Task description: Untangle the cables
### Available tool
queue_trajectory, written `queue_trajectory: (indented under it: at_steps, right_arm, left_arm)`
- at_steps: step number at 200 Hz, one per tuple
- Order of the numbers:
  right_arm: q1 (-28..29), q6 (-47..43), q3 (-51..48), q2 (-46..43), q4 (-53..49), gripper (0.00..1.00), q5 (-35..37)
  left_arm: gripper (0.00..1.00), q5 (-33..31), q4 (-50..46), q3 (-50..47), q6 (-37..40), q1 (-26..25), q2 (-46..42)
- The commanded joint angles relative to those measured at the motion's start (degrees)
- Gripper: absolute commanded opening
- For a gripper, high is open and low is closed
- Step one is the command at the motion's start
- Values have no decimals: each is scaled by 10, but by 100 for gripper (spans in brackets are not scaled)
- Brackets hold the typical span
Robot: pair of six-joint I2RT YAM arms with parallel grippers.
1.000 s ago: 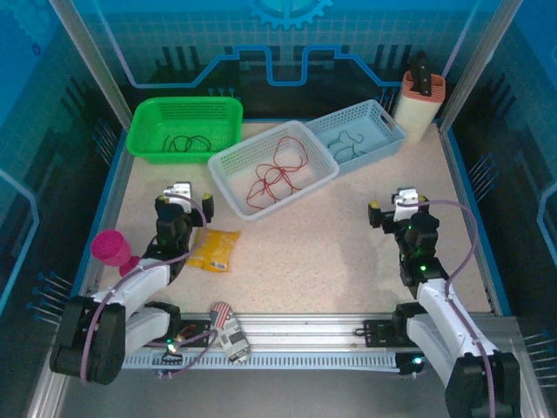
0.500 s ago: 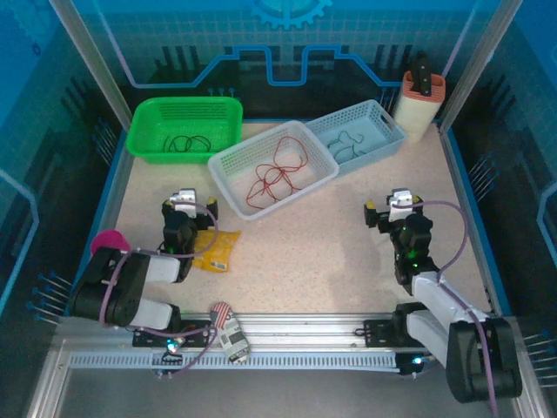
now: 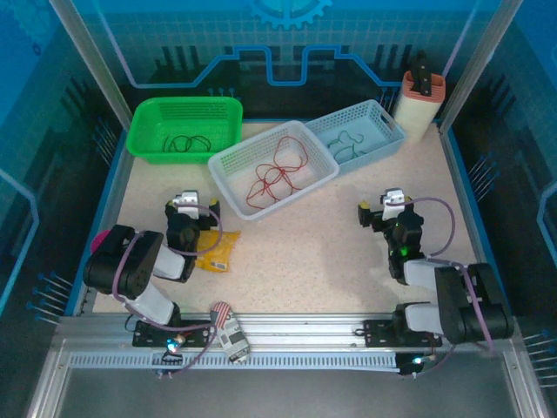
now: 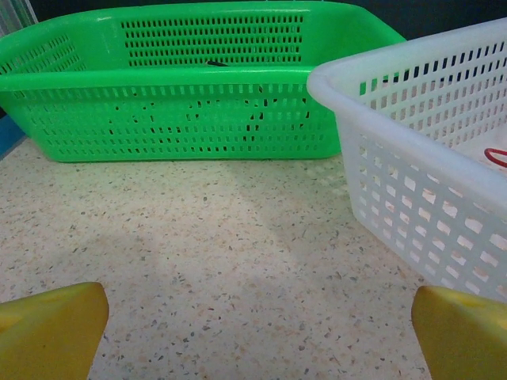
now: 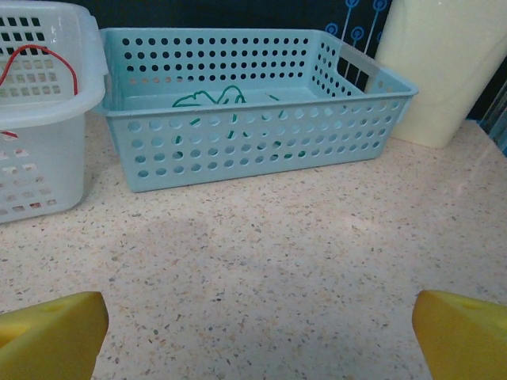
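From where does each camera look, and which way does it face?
Top external: above and behind, looking down on the table; left gripper and right gripper show.
Left wrist: low, facing green basket and white basket; own yellow fingertips below.
Right wrist: low, facing blue basket; own fingertips below.
Both wrist views share the white basket.

A thin red cable [image 3: 277, 174] sprawls in loose, overlapping loops on the floor of the white basket [image 3: 252, 142]. A black cable [image 3: 185, 142] curls in small loops inside the green basket [image 3: 187, 101]. A dark green cable [image 3: 348, 144] lies wavy in the blue basket [image 3: 344, 114].
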Motion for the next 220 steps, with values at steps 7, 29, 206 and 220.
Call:
queue_trajectory:
  at_steps: [7,29,206,220]
  right_arm:
    - [16,2,12,36,78,100,-7]
    - [18,0,11,66,104,100,-6]
    - [-2,16,113,127,-33,100,-32]
    - [-2,16,113,127,-33,100,-32]
  left_arm:
    - [99,2,-3,17,7,6,-10]
    - [99,-10,-32,29,3,5,-13]
    - [99,-11,-105,63,-9,11,-22]
    - [99,-11,-105,63,-9,12,-21]
